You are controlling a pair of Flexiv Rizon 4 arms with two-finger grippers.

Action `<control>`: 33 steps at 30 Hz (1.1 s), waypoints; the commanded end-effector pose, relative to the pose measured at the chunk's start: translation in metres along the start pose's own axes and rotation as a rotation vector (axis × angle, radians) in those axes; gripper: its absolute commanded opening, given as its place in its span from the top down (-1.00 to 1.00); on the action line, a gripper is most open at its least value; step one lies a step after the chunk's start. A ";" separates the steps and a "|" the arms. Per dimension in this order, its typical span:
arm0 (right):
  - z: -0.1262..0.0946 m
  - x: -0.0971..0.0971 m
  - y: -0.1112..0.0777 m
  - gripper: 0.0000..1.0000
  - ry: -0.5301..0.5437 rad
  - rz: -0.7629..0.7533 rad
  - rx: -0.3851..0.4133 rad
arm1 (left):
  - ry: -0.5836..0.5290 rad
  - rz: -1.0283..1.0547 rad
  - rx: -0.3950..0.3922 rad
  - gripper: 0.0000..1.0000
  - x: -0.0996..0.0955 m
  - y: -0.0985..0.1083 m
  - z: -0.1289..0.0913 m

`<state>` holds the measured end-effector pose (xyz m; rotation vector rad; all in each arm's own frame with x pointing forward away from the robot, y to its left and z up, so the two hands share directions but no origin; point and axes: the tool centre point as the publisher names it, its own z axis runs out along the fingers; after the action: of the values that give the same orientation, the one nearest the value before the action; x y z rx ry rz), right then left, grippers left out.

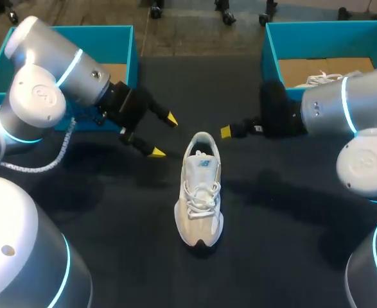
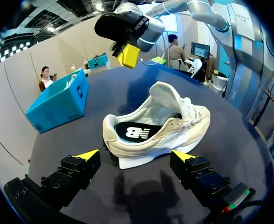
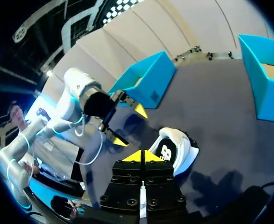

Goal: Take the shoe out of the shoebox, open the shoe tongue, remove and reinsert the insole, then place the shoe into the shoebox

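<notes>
Shoe (image 1: 200,199) out, tongue (image 2: 167,95) up. Left hand (image 1: 163,135) spread, right hand (image 1: 227,131) pinched together, empty. We best grip insole (image 2: 134,132) at heel edge.

The shoe (image 1: 200,192) looks matt cloth and suede, the table (image 1: 130,247) matt and smooth.

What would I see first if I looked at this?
The white shoe, standing alone in the middle of the dark table with its toe toward the robot. The left pincer gapes open beside its heel, and the right pincer points at it with tips shut.
</notes>
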<state>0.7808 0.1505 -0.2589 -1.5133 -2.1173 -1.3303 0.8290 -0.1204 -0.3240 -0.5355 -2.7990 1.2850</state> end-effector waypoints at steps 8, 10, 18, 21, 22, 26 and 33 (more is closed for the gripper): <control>0.007 0.015 -0.008 1.00 -0.291 0.126 0.030 | -0.017 0.033 -0.021 -1.00 -0.007 -0.005 -0.041; 0.008 0.018 -0.007 1.00 -0.312 0.131 0.032 | -0.022 0.044 -0.036 -1.00 -0.008 -0.005 -0.045; 0.021 0.029 -0.006 1.00 -0.450 0.087 0.042 | -0.038 0.075 -0.060 -1.00 -0.014 -0.003 -0.065; 0.026 0.032 -0.006 1.00 -0.502 0.072 0.061 | -0.063 0.083 -0.070 -1.00 -0.018 -0.002 -0.073; 0.027 0.033 -0.006 1.00 -0.513 0.068 0.061 | -0.075 0.085 -0.071 -1.00 -0.019 -0.002 -0.075; 0.032 0.035 -0.004 1.00 -0.555 0.060 0.063 | -0.097 0.083 -0.074 -1.00 -0.025 -0.001 -0.083; 0.035 0.036 -0.004 1.00 -0.556 0.053 0.067 | -0.098 0.089 -0.085 -1.00 -0.031 0.000 -0.091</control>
<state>0.7740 0.1951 -0.2586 -1.8806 -2.2691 -1.0209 0.8709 -0.0644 -0.2628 -0.6204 -2.9544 1.2563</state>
